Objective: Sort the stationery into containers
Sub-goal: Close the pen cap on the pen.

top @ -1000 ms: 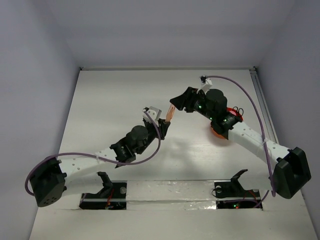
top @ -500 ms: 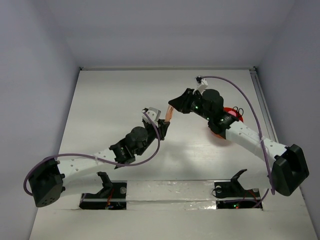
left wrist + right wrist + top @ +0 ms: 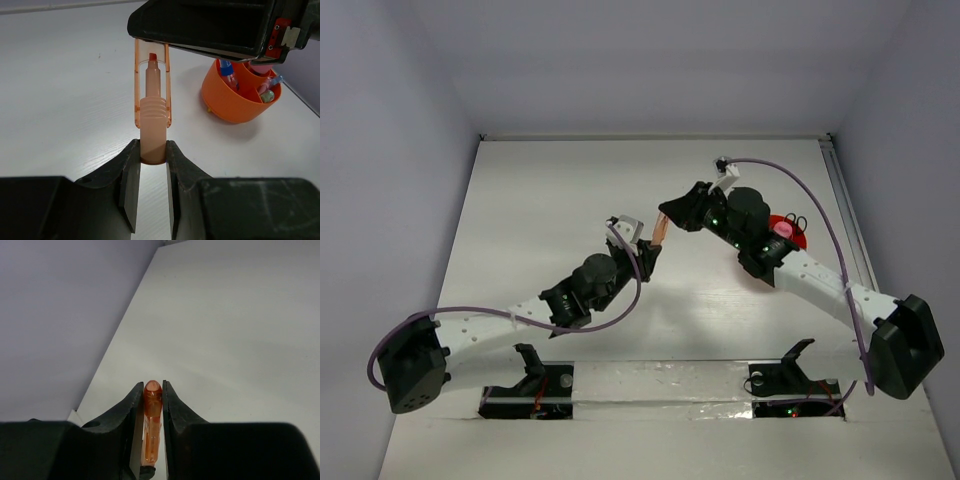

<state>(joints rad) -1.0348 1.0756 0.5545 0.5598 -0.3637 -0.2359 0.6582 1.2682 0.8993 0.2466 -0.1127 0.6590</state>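
A pale orange marker with a clear orange cap is held in the air between both grippers. My left gripper is shut on the marker's barrel end. My right gripper is shut on the cap from the other end. In the top view the marker spans from the left gripper up to the right gripper, mid-table. The orange-red bowl stands to the right, holding a blue-capped piece, a pink piece and a pale green stick. The bowl is partly hidden under the right arm.
Black scissor handles stick out of the bowl's far side. Grey walls close in the white table on the left, back and right. A rail runs along the right edge.
The right wrist has shifted slightly to the front, and the marker stands a little steeper. The left gripper keeps its hold and the right has just closed; the left arm has barely moved.
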